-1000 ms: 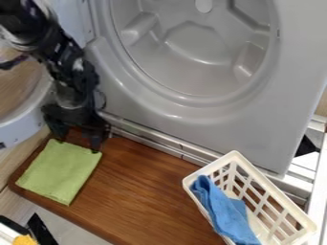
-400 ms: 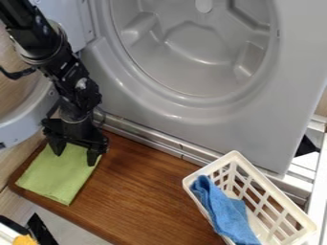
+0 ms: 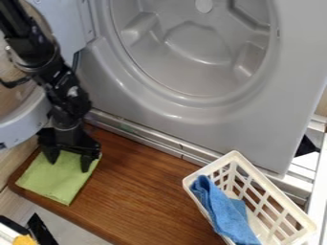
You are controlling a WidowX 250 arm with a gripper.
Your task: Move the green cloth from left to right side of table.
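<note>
a white rectangular plastic basket with slatted sides (image 3: 234, 155) sits between 4 and 5 o'clock in the view; a crumpled blue fabric cloth (image 3: 220, 206) drapes over its 9 o'clock rim, partly inside. the basket overlaps the 4 o'clock end of a brown wooden board with a rounded corner (image 3: 153, 191). along the board's 1 o'clock edge rises a grey moulded panel with a big round recess (image 3: 211, 124), close behind the gripper. the black 2-finger gripper (image 3: 68, 165) hangs at 8 o'clock, open, its 2 fingers spread apart. the flat, light green, 4-sided cloth (image 3: 59, 179) lies on the board at 8 o'clock, directly below the gripper; the fingers overlap its 12 o'clock part, and whether they touch it i cannot tell.
</note>
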